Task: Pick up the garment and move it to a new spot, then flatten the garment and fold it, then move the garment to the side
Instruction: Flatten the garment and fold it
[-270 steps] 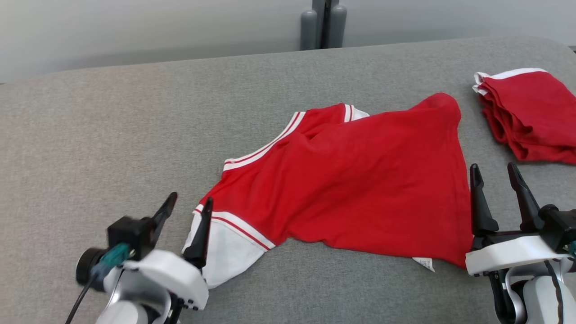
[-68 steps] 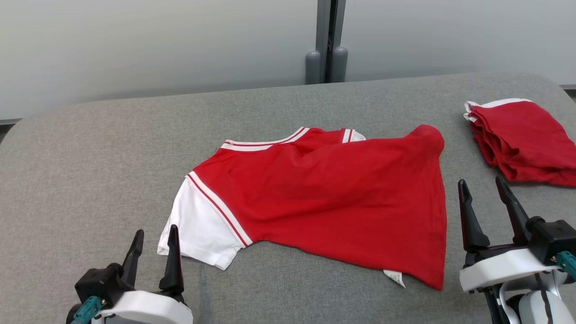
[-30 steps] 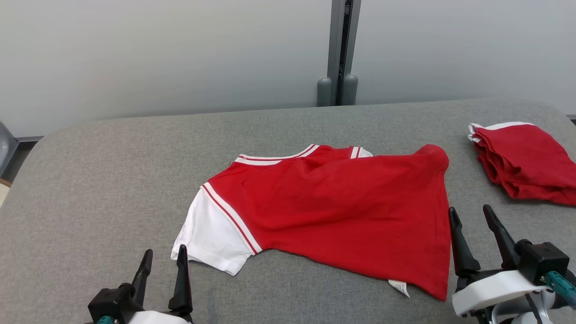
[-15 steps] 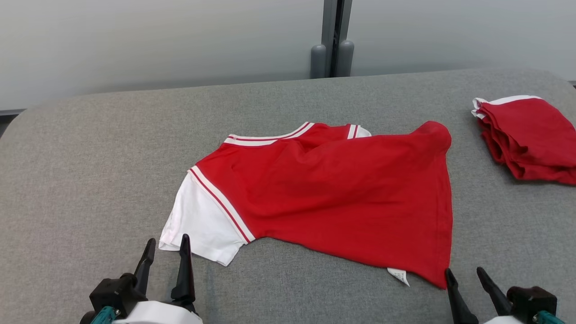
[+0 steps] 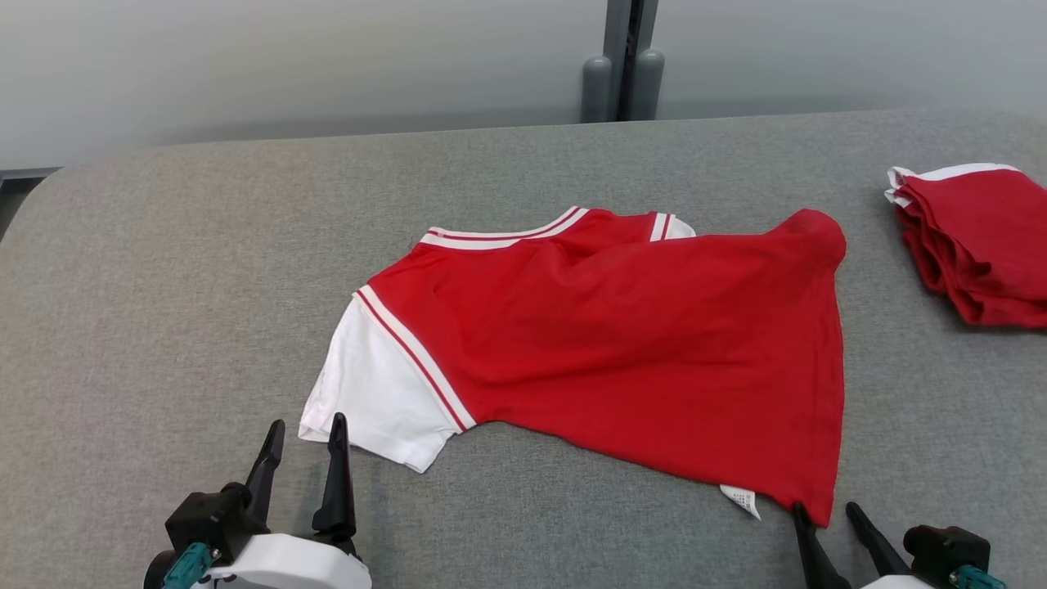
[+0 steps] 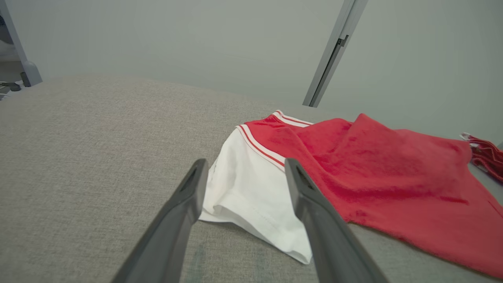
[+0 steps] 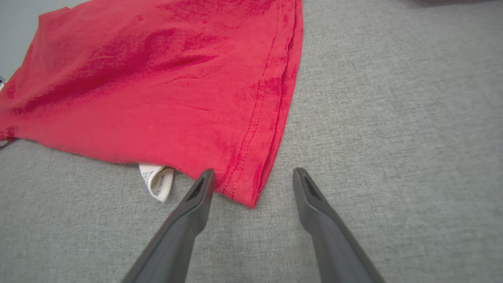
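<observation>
The garment (image 5: 622, 343) is a red T-shirt with white sleeves and white striped trim, lying loosely spread and wrinkled across the middle of the grey surface. Its white sleeve (image 6: 251, 196) points toward my left gripper (image 5: 307, 425), which stands open just short of the sleeve's hem. My right gripper (image 5: 824, 511) is open at the bottom right, fingertips right at the shirt's near hem corner (image 7: 251, 198), beside a white care label (image 7: 157, 181). Neither gripper holds anything.
A stack of folded red garments (image 5: 981, 245) with white trim sits at the far right edge. The grey padded surface (image 5: 164, 286) has rounded corners and bare room on the left. A grey post (image 5: 623, 57) and pale wall stand behind.
The head camera has shifted, moving the whole picture. My right gripper has drawn in to the shirt's near hem corner and now sits lower in view. The garment's left part, with the white sleeve and collar, has shifted toward the back.
</observation>
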Tool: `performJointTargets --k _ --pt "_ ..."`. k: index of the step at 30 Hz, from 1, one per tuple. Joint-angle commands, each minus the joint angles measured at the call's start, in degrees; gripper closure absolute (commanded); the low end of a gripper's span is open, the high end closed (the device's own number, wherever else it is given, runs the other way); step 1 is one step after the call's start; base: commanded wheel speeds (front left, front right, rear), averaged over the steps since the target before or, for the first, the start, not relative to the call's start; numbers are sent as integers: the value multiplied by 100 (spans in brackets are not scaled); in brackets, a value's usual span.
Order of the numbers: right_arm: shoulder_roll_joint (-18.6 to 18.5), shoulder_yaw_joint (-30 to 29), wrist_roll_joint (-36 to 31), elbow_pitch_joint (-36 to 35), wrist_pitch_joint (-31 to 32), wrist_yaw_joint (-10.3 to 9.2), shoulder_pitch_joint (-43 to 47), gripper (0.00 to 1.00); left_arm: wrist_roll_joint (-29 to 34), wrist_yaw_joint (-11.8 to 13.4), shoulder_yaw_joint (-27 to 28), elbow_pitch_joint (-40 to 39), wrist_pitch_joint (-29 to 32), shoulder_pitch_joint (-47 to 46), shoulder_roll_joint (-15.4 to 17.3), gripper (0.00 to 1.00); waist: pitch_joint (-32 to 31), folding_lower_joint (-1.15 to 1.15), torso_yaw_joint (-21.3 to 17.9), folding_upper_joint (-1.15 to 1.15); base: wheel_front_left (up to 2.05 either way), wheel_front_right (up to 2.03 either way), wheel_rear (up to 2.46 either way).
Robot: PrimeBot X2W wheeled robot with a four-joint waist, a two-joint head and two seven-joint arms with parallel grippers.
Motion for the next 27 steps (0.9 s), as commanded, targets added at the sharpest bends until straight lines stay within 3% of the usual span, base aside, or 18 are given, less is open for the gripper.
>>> performJointTargets --k 1,5,6,8,9,13,19,27 --pt "-27 22 30 42 -37 1 -76 0 41 -31 35 11 -27 -109 34 0 9 0 31 0 0 0 0" --pt "-25 108 104 380 -109 1 -206 0 53 -41 71 16 -27 -114 22 0 22 0 103 0 0 0 0" --pt "-23 130 115 456 -119 1 -240 13 54 -41 82 8 -27 -113 18 0 29 0 114 0 0 0 0" --pt "-19 162 117 584 -152 1 -300 50 62 -45 105 2 -27 -110 11 0 37 0 128 0 0 0 0" --pt "-15 173 105 647 -148 1 -337 64 63 -39 119 -1 -27 -108 11 0 42 0 132 0 0 0 0" --pt "-17 220 95 830 -165 1 -462 100 82 -48 167 1 -27 -101 -1 0 46 0 127 0 0 0 0" --pt "-43 -56 -13 716 -288 0 -643 100 20 -105 212 71 -22 -81 -12 0 40 0 55 0 0 0 0" --pt "-31 -803 -573 273 -104 0 -761 100 -132 -206 87 636 459 -333 17 0 64 0 -48 0 0 0 0"
